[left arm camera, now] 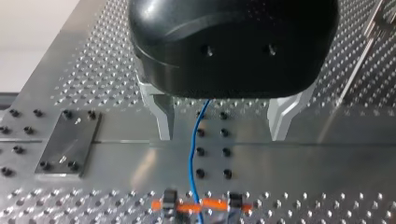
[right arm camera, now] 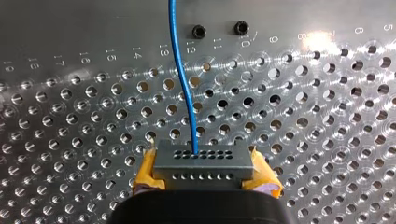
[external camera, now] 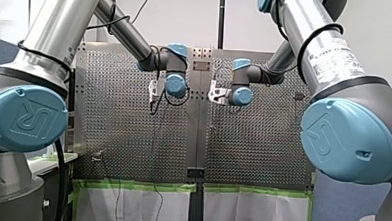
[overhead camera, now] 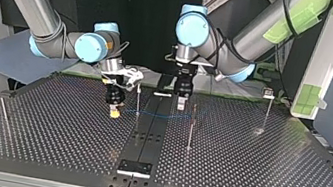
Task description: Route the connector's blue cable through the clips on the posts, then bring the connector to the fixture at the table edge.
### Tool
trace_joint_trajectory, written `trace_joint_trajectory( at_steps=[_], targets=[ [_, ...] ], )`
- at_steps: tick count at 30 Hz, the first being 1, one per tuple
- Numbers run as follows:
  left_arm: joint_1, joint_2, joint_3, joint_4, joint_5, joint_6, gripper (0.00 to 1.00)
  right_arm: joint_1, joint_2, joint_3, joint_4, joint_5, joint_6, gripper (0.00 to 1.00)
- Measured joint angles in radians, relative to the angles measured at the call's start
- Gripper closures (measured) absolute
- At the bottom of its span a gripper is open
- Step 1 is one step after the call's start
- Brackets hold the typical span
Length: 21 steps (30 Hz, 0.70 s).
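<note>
Connector (right arm camera: 203,161) pinched tight between my right gripper's (right arm camera: 204,164) yellow pads (right arm camera: 147,170), low over the table (right arm camera: 327,116). Its blue cable (right arm camera: 182,79) runs ahead, past a post (overhead camera: 138,100) near the table's middle, and on between my left gripper's (left arm camera: 222,133) metal fingers (left arm camera: 163,116). They're spread wide, clear of the cable on both sides.

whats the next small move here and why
Probably close the left end effector on the blue cable: its fingers stand open astride it, while the right end effector holds the connector.
</note>
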Motion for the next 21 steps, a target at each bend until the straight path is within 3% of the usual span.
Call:
trace_joint_trajectory(
  at_steps=[6, 16, 21],
  targets=[
    [-0.003, 0.000, 0.000, 0.010, -0.024, 0.002, 0.00, 0.000, 0.000, 0.000, -0.001, 0.000, -0.002, 1.00],
    [-0.015, -0.001, 0.003, 0.019, 0.014, -0.008, 0.00, 0.004, 0.000, 0.000, -0.001, 0.000, -0.003, 1.00],
    [-0.013, -0.013, 0.016, 0.013, 0.004, -0.012, 0.00, 0.006, 0.000, 0.000, 0.002, 0.000, -0.003, 1.00]
  ],
)
